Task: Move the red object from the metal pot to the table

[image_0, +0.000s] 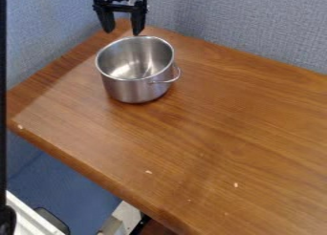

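Here the gripper (120,27) hangs with its dark fingers (105,23) spread wide and holding nothing, pointing down just beyond the far rim of the pot (136,69). The pot stands upright on the tabletop (217,134) near its far left corner. Its shiny inside shows no red object from this angle.

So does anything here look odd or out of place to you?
Nothing is spilled, tipped or damaged. The metal pot stands upright on the table, and the open gripper hangs above its far rim. One puzzle: no red object shows in the part of the pot's inside that is in view, or anywhere on the table.
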You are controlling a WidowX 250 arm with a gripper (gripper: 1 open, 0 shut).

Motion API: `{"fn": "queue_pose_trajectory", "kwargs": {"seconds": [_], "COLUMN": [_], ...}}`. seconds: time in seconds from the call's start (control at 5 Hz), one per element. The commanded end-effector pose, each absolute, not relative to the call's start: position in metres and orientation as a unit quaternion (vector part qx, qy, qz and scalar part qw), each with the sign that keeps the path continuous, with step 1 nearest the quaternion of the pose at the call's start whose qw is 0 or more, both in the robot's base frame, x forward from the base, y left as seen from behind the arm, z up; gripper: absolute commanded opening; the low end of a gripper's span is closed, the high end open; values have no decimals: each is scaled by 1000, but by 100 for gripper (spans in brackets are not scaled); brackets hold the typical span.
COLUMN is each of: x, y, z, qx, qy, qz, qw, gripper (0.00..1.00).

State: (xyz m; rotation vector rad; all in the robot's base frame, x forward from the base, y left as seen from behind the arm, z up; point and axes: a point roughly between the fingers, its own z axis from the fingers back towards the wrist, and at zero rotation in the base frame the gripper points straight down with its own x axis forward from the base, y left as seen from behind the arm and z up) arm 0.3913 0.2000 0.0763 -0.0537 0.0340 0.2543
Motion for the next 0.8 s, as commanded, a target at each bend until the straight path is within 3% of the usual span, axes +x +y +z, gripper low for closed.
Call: {"fn": "queue_pose_trajectory", "kwargs": {"seconds": [0.0,0.2,0.4,0.6], "x": [385,383,383,377], "y": [205,204,203,206], "z": [76,67,59,57], "qx": [-22,-26,-26,-21], "qy": [5,5,4,-3], "qz": [96,60,25,37], "qw": [995,998,999,999], "gripper": [100,100,0,0]}}
